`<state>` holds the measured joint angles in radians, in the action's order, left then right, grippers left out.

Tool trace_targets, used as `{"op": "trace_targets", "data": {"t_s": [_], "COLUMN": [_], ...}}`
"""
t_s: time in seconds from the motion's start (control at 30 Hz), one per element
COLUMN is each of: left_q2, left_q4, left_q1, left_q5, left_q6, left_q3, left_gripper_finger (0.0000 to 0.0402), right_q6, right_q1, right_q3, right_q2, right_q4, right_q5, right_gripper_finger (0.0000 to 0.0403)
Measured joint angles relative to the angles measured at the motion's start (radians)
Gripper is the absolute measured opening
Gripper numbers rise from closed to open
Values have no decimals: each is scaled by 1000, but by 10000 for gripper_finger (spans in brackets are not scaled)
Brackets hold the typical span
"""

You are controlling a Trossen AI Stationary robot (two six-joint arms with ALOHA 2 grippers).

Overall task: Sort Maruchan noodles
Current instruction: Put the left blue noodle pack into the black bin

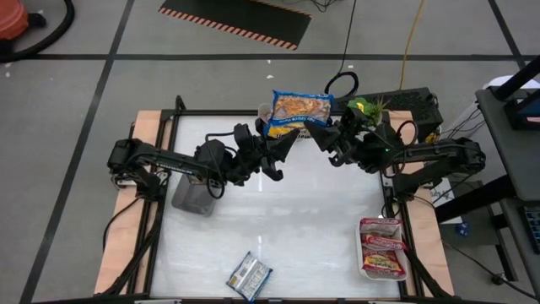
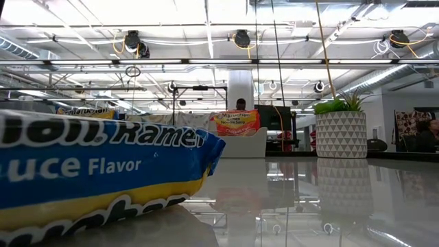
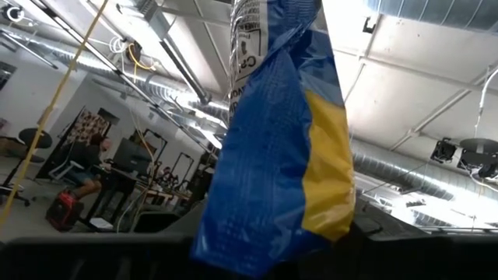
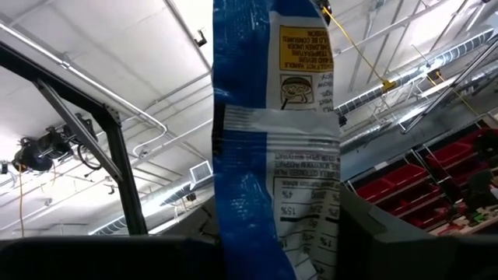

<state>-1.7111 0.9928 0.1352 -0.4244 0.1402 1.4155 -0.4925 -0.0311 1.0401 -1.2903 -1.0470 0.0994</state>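
Note:
A blue-and-yellow Maruchan noodle packet is held up over the table's far middle between both arms. My left gripper is at its near left corner and my right gripper at its near right corner, both shut on it. The packet rises from between the fingers in the left wrist view and the right wrist view. Another blue-silver packet lies flat at the table's near edge and looms large in the low view. Red packets lie in a white tray. My left gripper pinches the packet's blue-and-yellow end between its two fingers, which slant upward from the table's left. The packet stands up above the fingers, clear of the table. My right gripper pinches the packet's printed back near its lower edge, slanting upward from the table's right. The packet rises above the fingers, clear of the table.
A grey tray sits under my left arm at the table's left. The white tray stands at the near right corner. A potted plant stands behind the far right edge. The table's middle lies bare.

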Motion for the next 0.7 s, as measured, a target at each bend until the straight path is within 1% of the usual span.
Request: {"op": "trace_targets", "data": {"t_s": [0.1, 0.23, 0.33, 0.5, 0.57, 0.7], "left_q2": [0, 0, 6, 27, 32, 60], "left_q4": [0, 1, 0, -3, 6, -10], "left_q1": [0, 0, 0, 0, 0, 0], "left_q5": [0, 1, 4, 5, 6, 15], "left_q6": [-3, -31, -49, -84, -88, -94], "left_q3": [0, 0, 0, 0, 0, 1], "left_gripper_finger": [132, 136, 137, 124, 118, 120], "right_q6": [-7, -16, -19, -18, -19, -19], "right_q1": [0, 0, 0, 9, 13, 13], "right_q3": [0, 0, 0, 0, 0, 0], "right_q2": [0, 6, 8, 25, 31, 52], "right_q4": [0, 6, 7, 18, 34, 71], "right_q5": [1, 1, 6, 60, 64, 63], "right_gripper_finger": [121, 123, 136, 188, 215, 262]}}
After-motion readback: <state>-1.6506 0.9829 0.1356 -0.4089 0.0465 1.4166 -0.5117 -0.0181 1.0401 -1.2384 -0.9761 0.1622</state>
